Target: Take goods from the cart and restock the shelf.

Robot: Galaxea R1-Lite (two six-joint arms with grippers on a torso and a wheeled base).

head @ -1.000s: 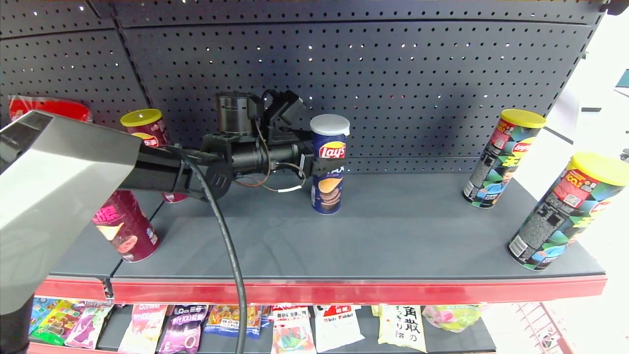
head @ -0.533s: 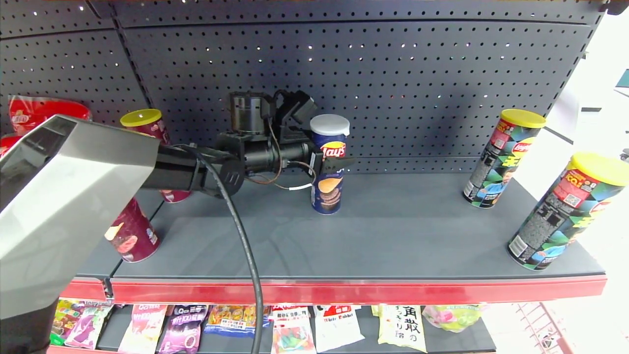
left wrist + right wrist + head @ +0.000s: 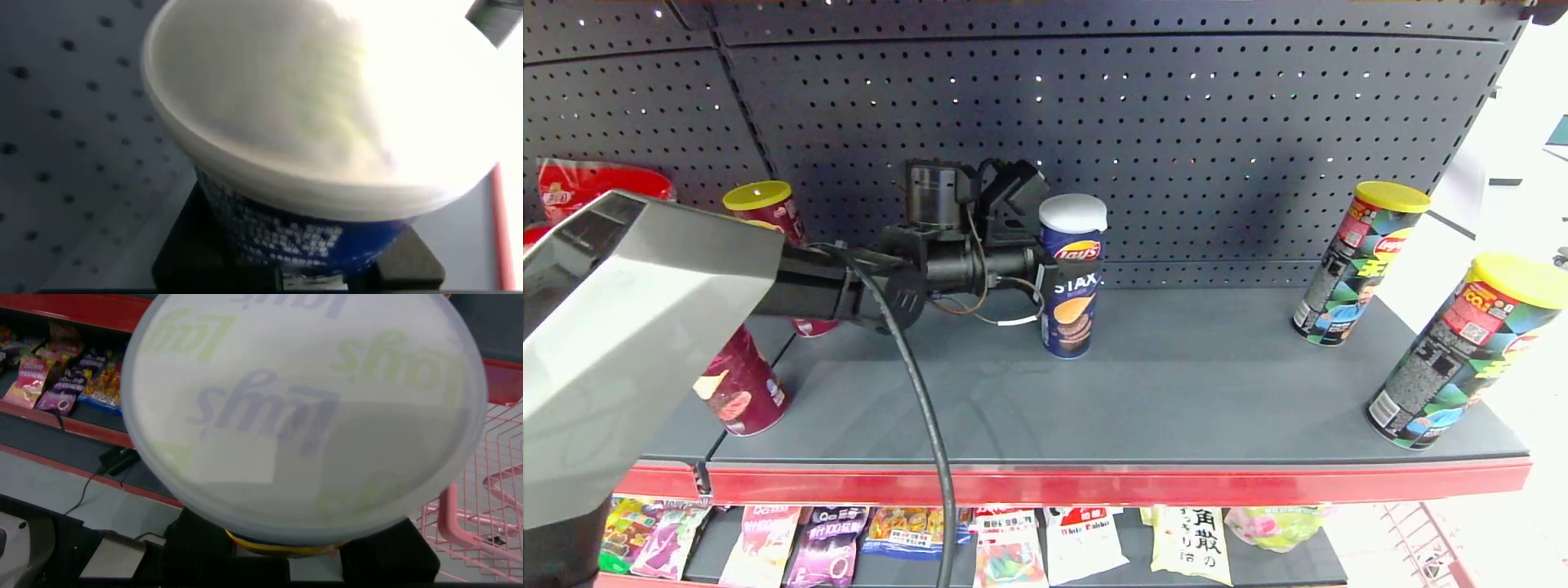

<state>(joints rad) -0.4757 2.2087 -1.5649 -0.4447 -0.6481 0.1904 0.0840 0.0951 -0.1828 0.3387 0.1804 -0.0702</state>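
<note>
A blue chip can (image 3: 1072, 278) with a white lid stands on the grey shelf (image 3: 1176, 392), near the pegboard back and slightly tilted. My left gripper (image 3: 1066, 265) reaches in from the left and is shut on the can's upper half. In the left wrist view the can's lid (image 3: 327, 122) sits just in front of the camera, with the left gripper (image 3: 298, 261) clamped on its sides. My right gripper (image 3: 298, 555) is shut on a second can with a clear lid (image 3: 302, 416), held off the shelf above the floor.
Two maroon cans (image 3: 739, 384) (image 3: 768, 216) stand at the shelf's left, behind my arm. Two yellow-lidded patterned cans (image 3: 1356, 265) (image 3: 1462, 351) stand at the right. Snack bags (image 3: 1013, 543) fill the lower shelf. A pink cart (image 3: 490, 498) is below the right gripper.
My left arm pushed further in and to the right. The blue can shifted slightly right with it, and its top now leans a little.
</note>
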